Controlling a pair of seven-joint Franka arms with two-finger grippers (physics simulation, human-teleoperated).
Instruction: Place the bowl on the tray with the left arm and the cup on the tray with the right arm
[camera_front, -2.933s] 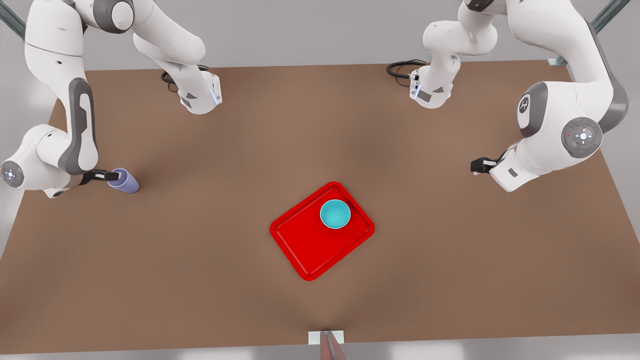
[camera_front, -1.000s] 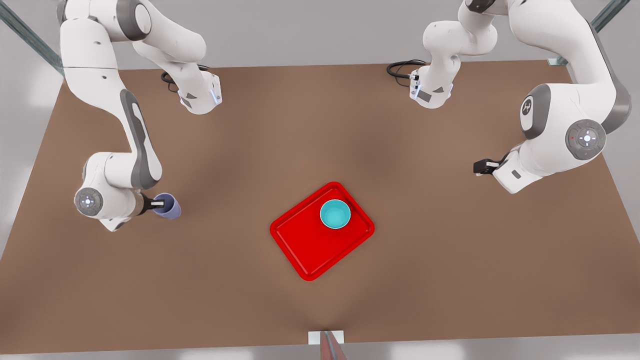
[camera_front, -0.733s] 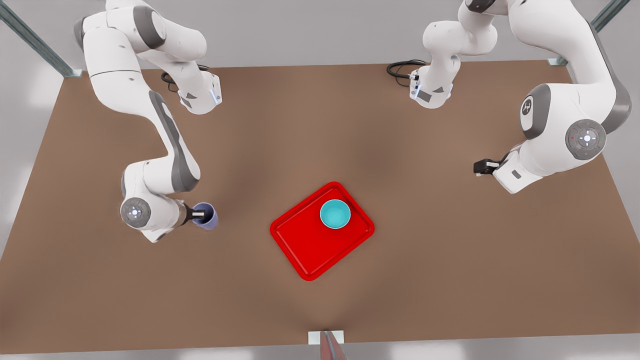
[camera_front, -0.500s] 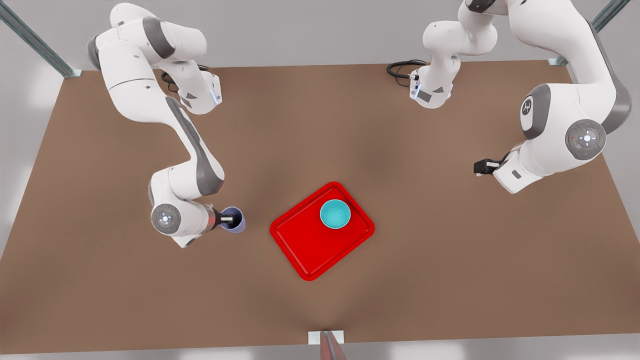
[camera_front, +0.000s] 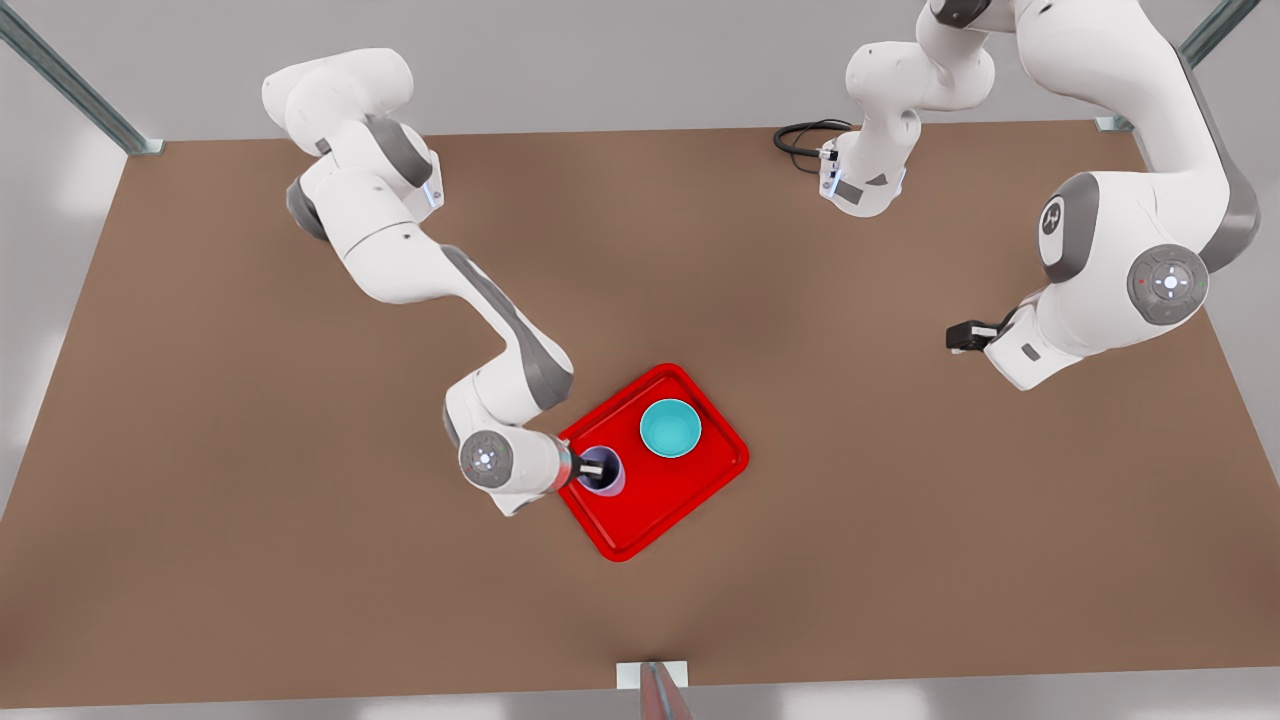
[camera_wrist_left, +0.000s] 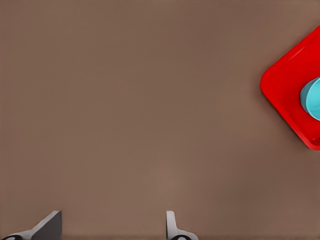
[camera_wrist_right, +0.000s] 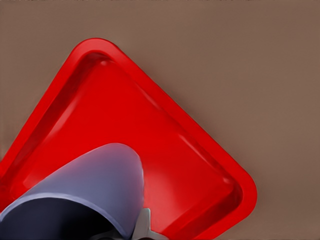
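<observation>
Gripping cup (camera_front: 603, 470) over tray (camera_front: 690, 495): right gripper (camera_front: 592, 468) | left gripper (camera_front: 960, 336) spread (idle)

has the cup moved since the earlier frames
Yes. The cup, held in the right gripper, has travelled toward the front view's right, from bare table to above the tray, beside the bowl. The left gripper waits.

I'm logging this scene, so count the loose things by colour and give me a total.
Red: 1, the tray
Turquoise: 1, the bowl
Lavender: 1, the cup, held by the right gripper
Total: 3
</observation>
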